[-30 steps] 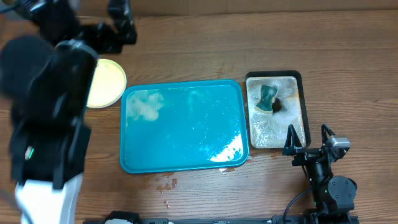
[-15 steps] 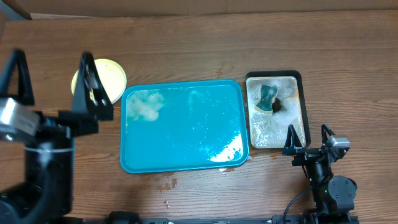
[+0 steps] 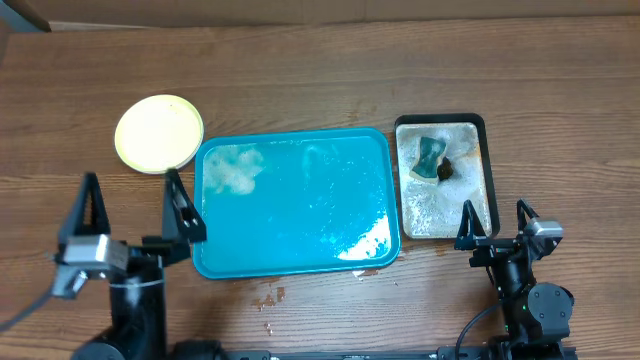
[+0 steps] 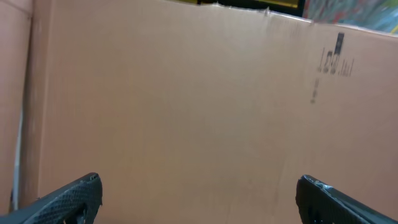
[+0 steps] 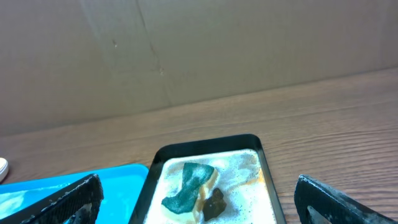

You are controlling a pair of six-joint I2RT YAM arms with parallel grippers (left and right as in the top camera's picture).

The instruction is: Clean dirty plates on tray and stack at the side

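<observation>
Bare table [image 3: 330, 80] is running wide along the far side, up to the cardboard wall [image 5: 186, 50]. The tray [image 3: 300, 210] is filling the middle, its wet floor lying open. The plate [image 3: 158, 133] is sitting just beside its far left corner; the black tray [image 3: 440, 119] is crowding its right rim, a slit between. The left gripper [image 3: 135, 210] is overhanging the tray's left edge; the right gripper [image 3: 495, 222] is hovering at the black tray's near right corner.

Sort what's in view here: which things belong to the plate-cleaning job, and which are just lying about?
Job:
- yellow-green plate, on the table beside the tray
- teal tray, foam-streaked, no plates on it
- sponge in the black tray of foamy water

Just lying about:
- cardboard wall behind
- brown specks on the table
</observation>
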